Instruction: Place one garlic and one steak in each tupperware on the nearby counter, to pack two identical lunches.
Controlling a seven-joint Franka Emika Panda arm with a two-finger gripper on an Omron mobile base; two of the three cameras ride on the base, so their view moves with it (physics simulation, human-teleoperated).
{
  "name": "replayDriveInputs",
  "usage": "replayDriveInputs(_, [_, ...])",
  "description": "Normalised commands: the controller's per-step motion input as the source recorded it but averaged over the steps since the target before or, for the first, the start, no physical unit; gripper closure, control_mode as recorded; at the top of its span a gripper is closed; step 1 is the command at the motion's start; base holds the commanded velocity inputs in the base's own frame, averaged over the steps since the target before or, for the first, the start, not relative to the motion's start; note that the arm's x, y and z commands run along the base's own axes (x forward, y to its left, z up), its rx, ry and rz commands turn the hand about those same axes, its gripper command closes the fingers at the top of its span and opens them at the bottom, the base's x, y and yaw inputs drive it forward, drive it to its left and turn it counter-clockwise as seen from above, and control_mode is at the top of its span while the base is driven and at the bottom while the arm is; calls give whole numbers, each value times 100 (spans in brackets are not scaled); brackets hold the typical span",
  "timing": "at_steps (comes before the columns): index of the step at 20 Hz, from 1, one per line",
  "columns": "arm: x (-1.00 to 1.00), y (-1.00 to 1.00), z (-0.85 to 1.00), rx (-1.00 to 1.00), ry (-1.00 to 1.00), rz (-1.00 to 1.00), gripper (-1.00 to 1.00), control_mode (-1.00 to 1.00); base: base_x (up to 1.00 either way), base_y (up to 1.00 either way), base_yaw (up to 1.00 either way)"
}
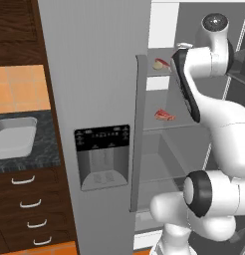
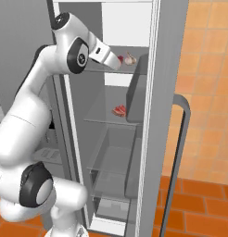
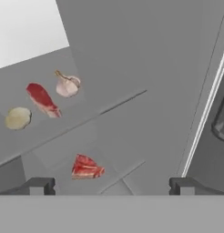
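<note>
— Status of the gripper (image 3: pixel 111 185)?

— We find its two dark fingertips (image 3: pixel 37 185) spread wide apart, pinching nothing. In the hand view they stand at the bottom edge, in front of the open refrigerator (image 1: pixel 94 74), with nothing between them.

— Location of the food?

— On the upper shelf (image 3: pixel 118 102) in the hand view we record three items near 10 o'clock: a garlic bulb with stem (image 3: pixel 67 84), a long red steak (image 3: pixel 43 99) just beside it toward 8 o'clock, and a second, rounder yellowish garlic (image 3: pixel 17 118) at 9 o'clock, close to that steak. We cannot tell whether any of them touch. A second steak (image 3: pixel 87 166), wedge-shaped, lies on the lower shelf, toward 7 o'clock, well apart from the upper group and nearest the left fingertip.

— Confirmed from the base cameras?

— The right base view shows the stemmed garlic and the red steak on the upper shelf just beyond the hand, the lower steak one shelf down. The left base view shows the same arrangement.

— The tupperware?

— One pale rectangular tupperware (image 1: pixel 15 137) sits on the black speckled counter (image 1: pixel 45 149) at 9 o'clock in the left base view, beside the refrigerator, above the drawers (image 1: pixel 30 209) with curved silver handles. We see nothing inside it.
</note>
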Motion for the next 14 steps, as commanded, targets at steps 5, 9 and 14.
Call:
replayDriveInputs(5, [61, -7, 0, 0, 0, 0, -100, -100, 0, 0, 0])
replayDriveInputs(9, [54, 0, 0, 0, 0, 2, -100, -100, 0, 0, 0])
replayDriveInputs(14, [44, -3, -13, 0, 0, 5, -100, -100, 0, 0, 0])
